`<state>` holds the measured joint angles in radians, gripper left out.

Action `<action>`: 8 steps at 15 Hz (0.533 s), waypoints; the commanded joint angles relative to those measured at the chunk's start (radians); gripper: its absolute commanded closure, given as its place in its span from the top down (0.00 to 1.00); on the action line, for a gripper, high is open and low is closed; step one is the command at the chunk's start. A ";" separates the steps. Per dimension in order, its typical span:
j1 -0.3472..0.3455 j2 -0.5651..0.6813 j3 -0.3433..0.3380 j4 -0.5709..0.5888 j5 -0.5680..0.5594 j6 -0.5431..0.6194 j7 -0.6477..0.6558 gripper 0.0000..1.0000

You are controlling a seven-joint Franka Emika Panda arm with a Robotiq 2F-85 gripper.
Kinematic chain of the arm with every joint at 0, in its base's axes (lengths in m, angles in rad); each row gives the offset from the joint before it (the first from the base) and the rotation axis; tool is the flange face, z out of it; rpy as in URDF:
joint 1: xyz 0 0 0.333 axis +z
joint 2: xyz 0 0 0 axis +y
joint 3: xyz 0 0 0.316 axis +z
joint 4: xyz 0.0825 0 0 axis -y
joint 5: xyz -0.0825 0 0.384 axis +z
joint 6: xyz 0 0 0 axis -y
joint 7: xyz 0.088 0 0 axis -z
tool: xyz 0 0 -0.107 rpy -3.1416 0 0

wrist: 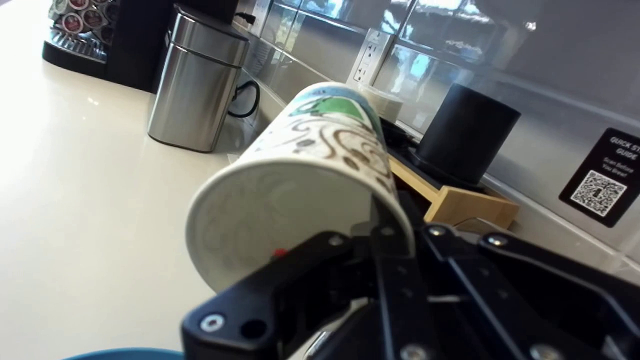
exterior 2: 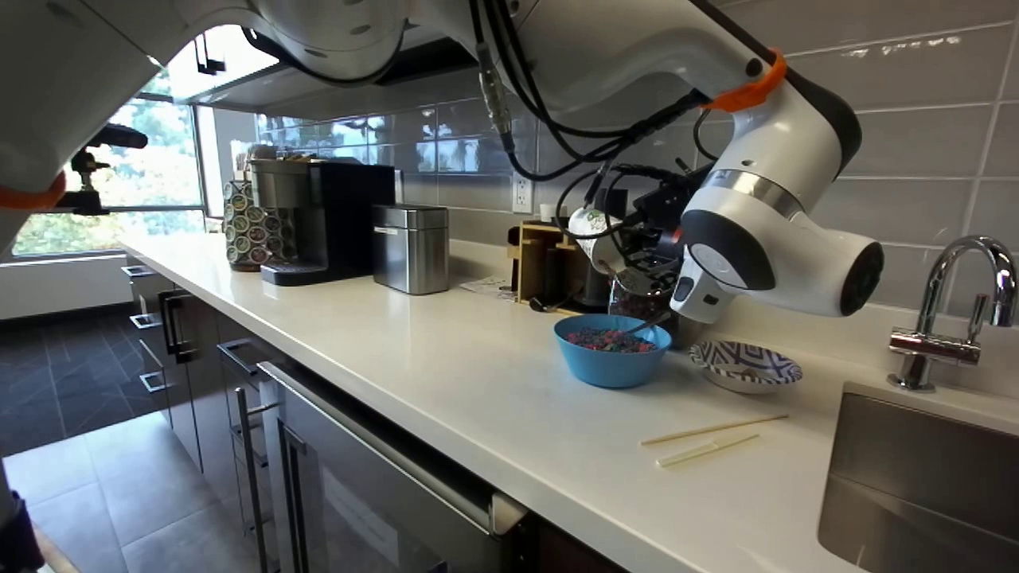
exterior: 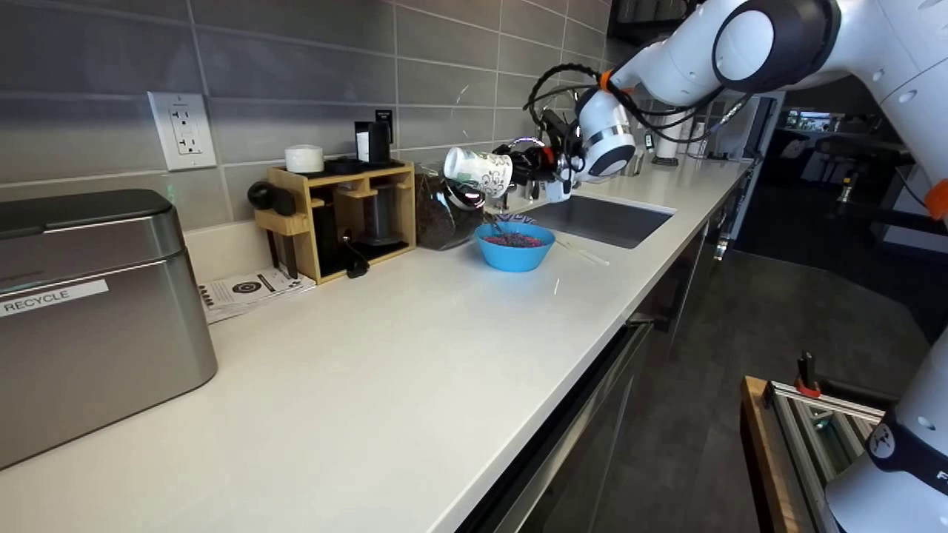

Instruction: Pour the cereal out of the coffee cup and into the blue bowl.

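Foremost in the wrist view, the claw (wrist: pixel 392 212) grasps the rim of the coffee cup (wrist: pixel 320 132), whose long axis slants mouth-down towards it with the blue bowl (exterior 2: pixel 611 372) below, so the red bit (wrist: pixel 280 253) inside probably needs steeper tilt.

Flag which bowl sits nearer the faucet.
The blue-and-white patterned bowl; the plain blue bowl, holding the colourful cereal, stands farther from the faucet.
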<state>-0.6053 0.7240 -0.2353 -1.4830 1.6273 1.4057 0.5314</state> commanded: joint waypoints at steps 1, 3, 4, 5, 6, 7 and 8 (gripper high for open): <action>-0.018 0.046 0.016 0.061 0.025 -0.032 0.038 0.00; -0.022 0.054 0.021 0.072 0.031 -0.035 0.049 0.00; -0.025 0.058 0.024 0.077 0.034 -0.040 0.056 0.00; -0.027 0.061 0.028 0.082 0.038 -0.041 0.064 0.00; -0.030 0.065 0.030 0.087 0.039 -0.041 0.072 0.00; -0.030 0.066 0.031 0.090 0.037 -0.036 0.077 0.00; -0.018 0.052 0.020 0.081 0.013 -0.017 0.080 0.00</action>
<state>-0.6188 0.7574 -0.2131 -1.4357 1.6456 1.4045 0.5769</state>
